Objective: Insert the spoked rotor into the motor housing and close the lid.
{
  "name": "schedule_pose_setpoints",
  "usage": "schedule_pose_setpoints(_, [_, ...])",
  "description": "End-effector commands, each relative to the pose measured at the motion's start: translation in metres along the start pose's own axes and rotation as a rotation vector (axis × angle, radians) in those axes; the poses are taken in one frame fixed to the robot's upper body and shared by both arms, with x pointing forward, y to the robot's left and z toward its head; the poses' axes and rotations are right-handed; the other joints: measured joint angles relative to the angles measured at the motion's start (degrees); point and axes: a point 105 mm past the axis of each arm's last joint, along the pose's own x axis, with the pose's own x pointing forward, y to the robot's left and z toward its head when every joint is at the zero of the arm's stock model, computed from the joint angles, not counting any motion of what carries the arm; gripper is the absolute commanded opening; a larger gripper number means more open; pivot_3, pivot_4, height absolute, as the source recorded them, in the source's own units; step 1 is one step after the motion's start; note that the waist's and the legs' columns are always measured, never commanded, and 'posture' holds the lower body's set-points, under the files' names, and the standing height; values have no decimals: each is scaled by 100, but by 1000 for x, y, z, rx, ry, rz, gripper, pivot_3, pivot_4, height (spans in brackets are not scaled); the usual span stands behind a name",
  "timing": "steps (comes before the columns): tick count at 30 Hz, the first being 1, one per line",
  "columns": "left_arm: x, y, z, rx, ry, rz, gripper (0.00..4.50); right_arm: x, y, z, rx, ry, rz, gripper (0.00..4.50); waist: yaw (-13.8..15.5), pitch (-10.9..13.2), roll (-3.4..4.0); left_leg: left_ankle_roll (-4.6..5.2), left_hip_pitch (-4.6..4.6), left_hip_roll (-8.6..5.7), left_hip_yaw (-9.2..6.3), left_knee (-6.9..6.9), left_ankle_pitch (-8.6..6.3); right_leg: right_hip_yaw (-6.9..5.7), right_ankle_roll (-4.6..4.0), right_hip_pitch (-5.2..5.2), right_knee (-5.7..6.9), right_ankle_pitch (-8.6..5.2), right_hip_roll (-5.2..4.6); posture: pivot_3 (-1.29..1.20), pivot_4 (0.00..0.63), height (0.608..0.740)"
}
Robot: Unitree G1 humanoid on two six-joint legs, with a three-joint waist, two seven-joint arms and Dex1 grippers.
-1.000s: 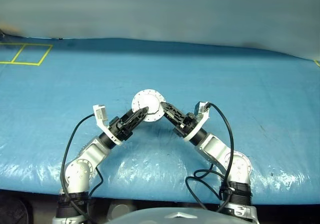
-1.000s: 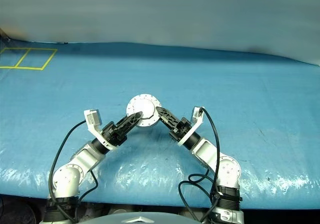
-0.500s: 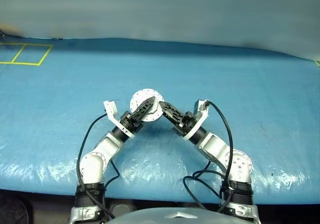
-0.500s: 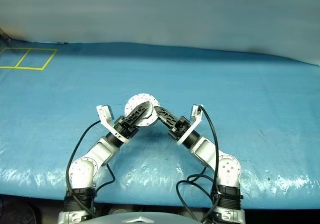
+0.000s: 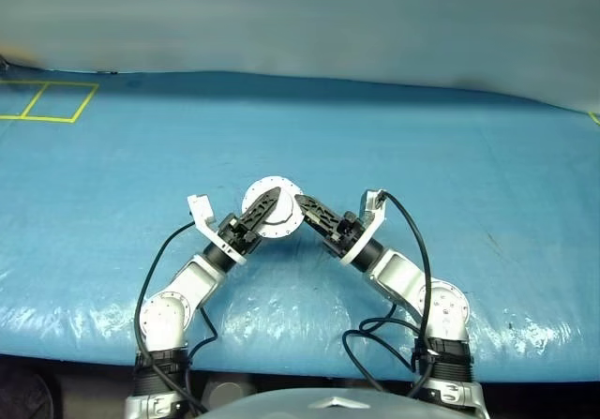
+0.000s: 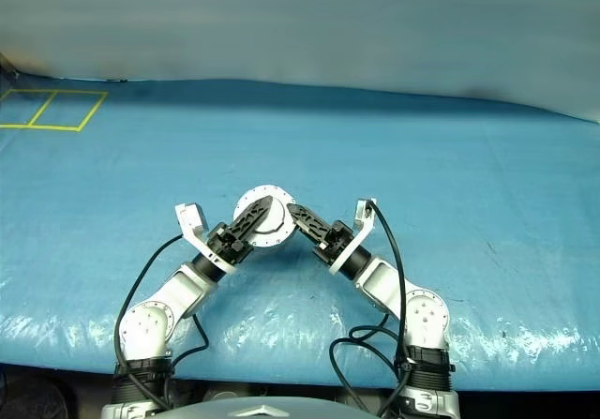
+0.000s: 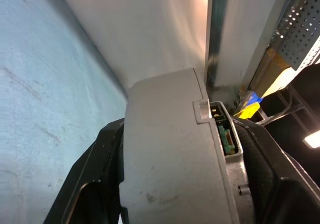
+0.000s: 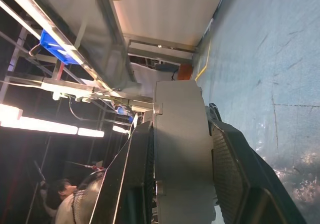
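The motor housing (image 5: 281, 224) is held off the blue table between both grippers, with the lid (image 6: 274, 229) down on it and its smooth silver outer face turned up. My left gripper (image 5: 272, 203) reaches in from the left, one finger lying across the lid; in the left wrist view its black fingers (image 7: 90, 194) hug the grey housing (image 7: 170, 159) on both sides. My right gripper (image 5: 305, 203) comes in from the right, shut on the housing's edge (image 8: 180, 149). The spoked rotor is hidden.
A blue tarp (image 5: 450, 157) covers the table. Yellow taped squares (image 5: 47, 100) lie at the far left corner. A grey wall (image 5: 300, 16) rises behind the table's far edge. Black cables (image 5: 412, 241) loop off both wrists near the front edge.
My left gripper has rolled and narrowed around the housing, with its elbow pulled inward. The housing and right gripper have stayed in nearly the same place.
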Motion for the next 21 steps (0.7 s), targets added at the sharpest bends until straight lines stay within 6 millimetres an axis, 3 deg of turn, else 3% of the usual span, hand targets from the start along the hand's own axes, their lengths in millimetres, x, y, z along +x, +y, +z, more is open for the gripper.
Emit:
schedule_pose_setpoints(1, [4, -27, -16, -8, 95, -142, 2636, 12, 18, 5, -37, -30, 63, 1234, -8, 0, 0, 0, 0, 0, 0, 0, 0, 0, 0, 0, 0, 0, 0, 0, 150, 740])
schedule_pose_setpoints(6, [7, -13, -16, 19, 103, -45, 2622, 13, 16, 6, -70, -47, 47, 1234, 0, 0, 0, 0, 1, 1, -2, -1, 0, -2, -1, -1, 2, -1, 1, 0, 150, 740])
schedule_pose_setpoints(12, [9, -12, 4, 80, 21, -40, 2363, 12, 16, 6, -62, -43, 51, 3204, -6, 0, -1, 0, 0, -1, 1, 1, 0, 2, -2, 1, -1, 3, 0, 0, 150, 740])
schedule_pose_setpoints(21, [-2, 2, 75, 270, -215, 98, 2363, 11, 12, 9, -97, -56, 14, 3252, -25, -1, 0, 0, 3, 4, -1, -1, 1, 0, -6, -2, 4, 4, 6, 0, 150, 740])
